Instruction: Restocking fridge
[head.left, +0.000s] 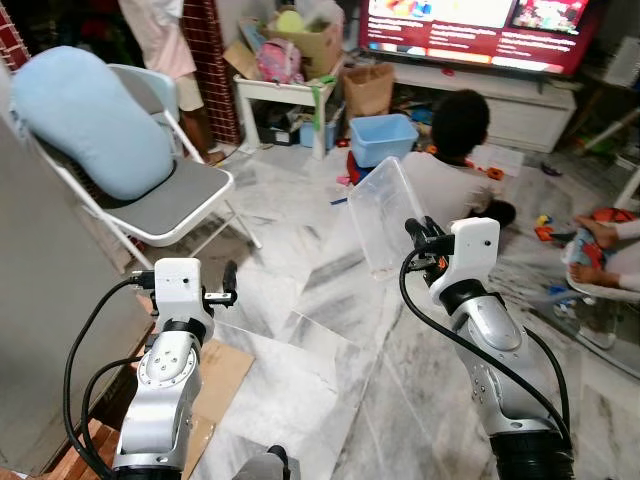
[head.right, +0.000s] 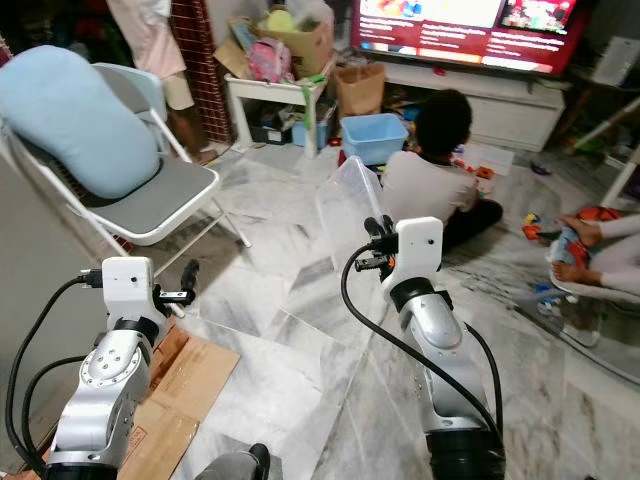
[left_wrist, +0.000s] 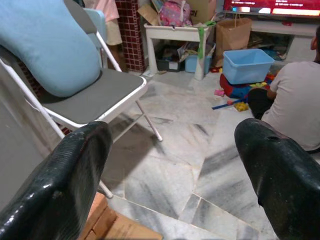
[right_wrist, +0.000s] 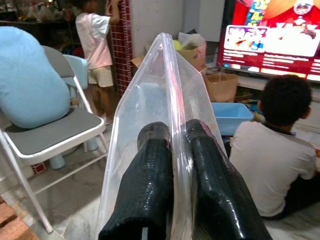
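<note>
Marble living-room floor (head.left: 330, 330), right gripper (right_wrist: 172, 150) jaws clamped on clear plastic tray (head.left: 380, 215), left gripper (left_wrist: 170, 165) jaws wide apart, empty

1 clear bin (head.left: 383, 213), 1 folding chair (head.left: 170, 205), 2 grippers

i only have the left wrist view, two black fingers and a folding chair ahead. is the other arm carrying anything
Observer: Yes. The right gripper is shut on the rim of a clear plastic bin, held up in front of the robot.
Operator: is that bin near the kid on the floor
Observer: In the left eye view it overlaps the seated person in the white shirt; I can't tell the gap between them.
Operator: anyone else around
Observer: Another person sits in a low seat at the robot's right, holding something colourful.
Operator: and my left gripper
Observer: The left gripper is open, raised beside the grey folding chair.
</note>
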